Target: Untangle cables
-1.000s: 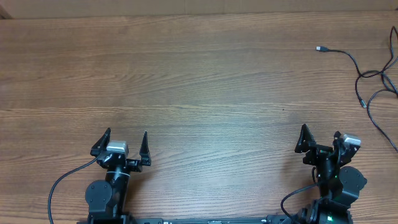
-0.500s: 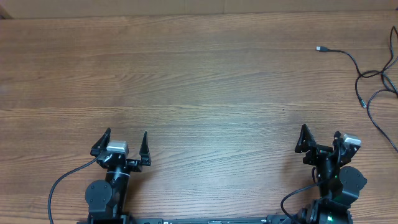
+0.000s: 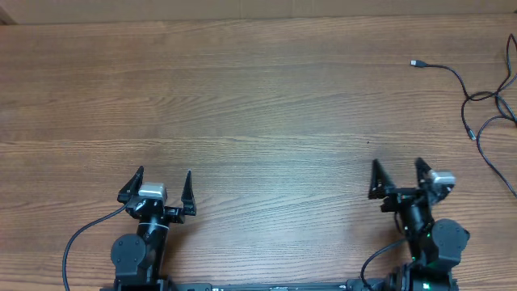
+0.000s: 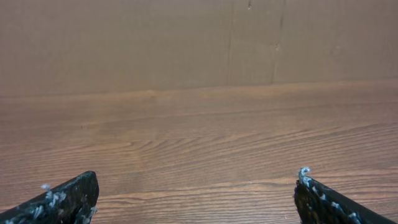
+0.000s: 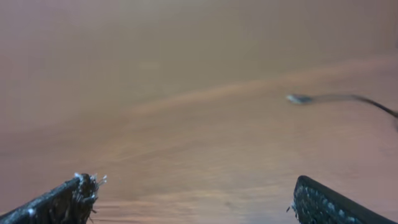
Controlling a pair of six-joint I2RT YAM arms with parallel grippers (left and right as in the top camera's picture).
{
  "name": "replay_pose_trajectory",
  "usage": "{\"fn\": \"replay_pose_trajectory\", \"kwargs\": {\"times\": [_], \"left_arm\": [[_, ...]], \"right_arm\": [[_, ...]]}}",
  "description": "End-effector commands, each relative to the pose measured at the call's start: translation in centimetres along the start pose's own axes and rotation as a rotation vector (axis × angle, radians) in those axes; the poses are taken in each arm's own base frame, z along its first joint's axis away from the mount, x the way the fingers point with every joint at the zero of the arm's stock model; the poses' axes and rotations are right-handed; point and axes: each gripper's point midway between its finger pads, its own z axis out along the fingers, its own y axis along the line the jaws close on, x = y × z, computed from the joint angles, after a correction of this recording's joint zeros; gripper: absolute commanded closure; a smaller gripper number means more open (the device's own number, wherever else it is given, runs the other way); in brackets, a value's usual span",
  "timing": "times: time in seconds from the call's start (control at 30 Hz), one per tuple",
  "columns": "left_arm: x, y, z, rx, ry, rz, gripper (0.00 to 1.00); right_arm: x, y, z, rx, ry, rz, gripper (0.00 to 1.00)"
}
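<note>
Thin black cables [image 3: 482, 113] lie loose at the far right of the wooden table, partly cut off by the frame edge. One strand ends in a small plug [image 3: 417, 63]. That plug end shows blurred in the right wrist view [image 5: 301, 98]. My right gripper [image 3: 397, 174] is open and empty near the front edge, well short of the cables; its fingertips show in the right wrist view [image 5: 196, 193]. My left gripper [image 3: 159, 183] is open and empty at the front left, with only bare wood between its fingers [image 4: 196, 193].
The wooden table [image 3: 242, 105] fills the overhead view. A brown cardboard wall [image 4: 186, 43] stands along its far edge. Thicker black arm cables [image 3: 81, 234] loop beside both arm bases at the front.
My right gripper has shifted left and slightly forward and its wrist view is motion-blurred. The left arm and the cables have not moved.
</note>
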Motion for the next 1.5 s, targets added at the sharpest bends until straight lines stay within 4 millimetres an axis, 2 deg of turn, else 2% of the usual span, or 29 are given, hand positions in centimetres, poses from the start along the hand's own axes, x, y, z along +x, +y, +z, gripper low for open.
{"fn": "replay_pose_trajectory", "kwargs": {"times": [0.0,0.33,0.47,0.67,1.47], "left_arm": [[0.09,0.29,-0.03,-0.014,-0.004,0.020,0.00],[0.09,0.30,-0.03,-0.015,-0.004,0.020,0.00],[0.08,0.30,-0.03,-0.015,-0.004,0.020,0.00],[0.08,0.30,-0.03,-0.015,-0.004,0.020,0.00],[0.09,0.30,-0.03,-0.015,-0.004,0.020,0.00]], "right_arm": [[-0.08,1.90,-0.37,-0.079,-0.023,-0.003,0.00],[-0.20,2.50,-0.89,-0.086,-0.041,-0.066,0.00],[-0.22,2.03,-0.82,-0.050,-0.044,-0.078,0.00],[-0.20,1.88,-0.82,-0.037,-0.047,-0.271,0.00],[-0.32,1.78,-0.82,-0.029,-0.052,-0.303,0.00]]}}
